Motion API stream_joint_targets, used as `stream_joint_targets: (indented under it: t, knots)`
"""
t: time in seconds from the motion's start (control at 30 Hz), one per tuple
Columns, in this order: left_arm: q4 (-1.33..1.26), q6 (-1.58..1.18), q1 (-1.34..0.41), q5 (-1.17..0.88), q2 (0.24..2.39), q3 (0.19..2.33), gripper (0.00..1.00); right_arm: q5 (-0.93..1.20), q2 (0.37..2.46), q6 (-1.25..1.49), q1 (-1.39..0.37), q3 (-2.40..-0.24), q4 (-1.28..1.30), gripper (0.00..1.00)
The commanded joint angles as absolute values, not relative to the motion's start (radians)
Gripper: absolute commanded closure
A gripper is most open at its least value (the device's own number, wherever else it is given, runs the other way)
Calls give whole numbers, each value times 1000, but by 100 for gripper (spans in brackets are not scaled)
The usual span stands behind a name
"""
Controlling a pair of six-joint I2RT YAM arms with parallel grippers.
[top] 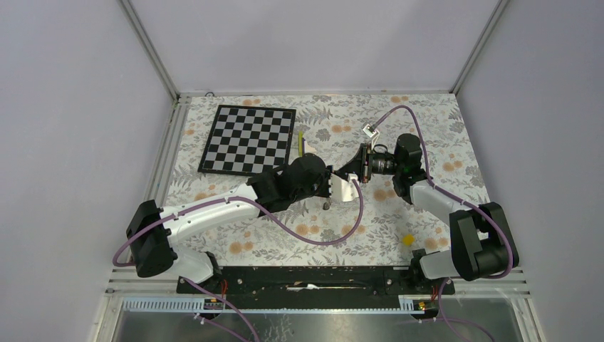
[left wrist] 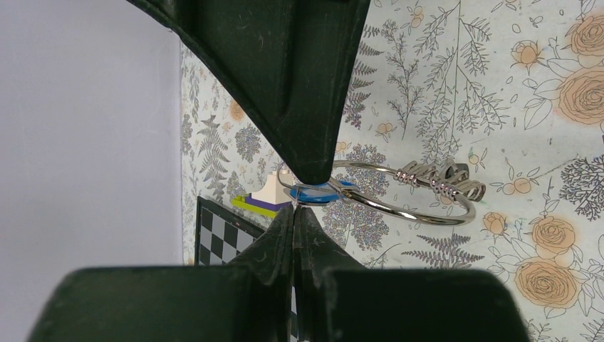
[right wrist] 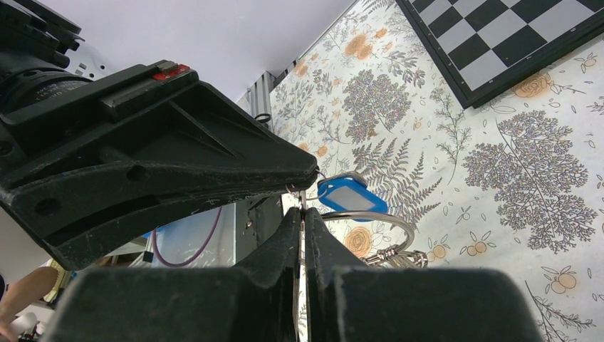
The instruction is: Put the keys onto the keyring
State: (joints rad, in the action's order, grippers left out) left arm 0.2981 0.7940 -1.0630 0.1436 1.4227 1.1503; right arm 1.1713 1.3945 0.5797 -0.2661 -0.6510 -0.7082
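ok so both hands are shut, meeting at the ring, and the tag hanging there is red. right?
Not quite. The tag is blue, not red; the right wrist view shows it clearly. The rest holds: the left hand and the right hand are both shut, meeting at the ring.

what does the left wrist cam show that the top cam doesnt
Only the left wrist: the keyring, its silvery pieces and a blue tag at the tip of the shut left gripper. Only the top view: the left arm and right arm whole, and a small yellow block. Both: the checkerboard and floral cloth.
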Motion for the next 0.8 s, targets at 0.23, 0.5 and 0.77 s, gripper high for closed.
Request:
stream_joint_targets:
  t: [0.23,0.5,0.77]
  knots:
    - [242,801,-1076,152,1427,1189,100,1204,1401,557,-290,-675,-734,100]
    - [242,803,-1080,152,1430,1189,100,1203,1399,551,-290,-677,-724,100]
    - [243,806,-1081,155,1433,1191,100,1201,1398,544,-293,-677,-717,100]
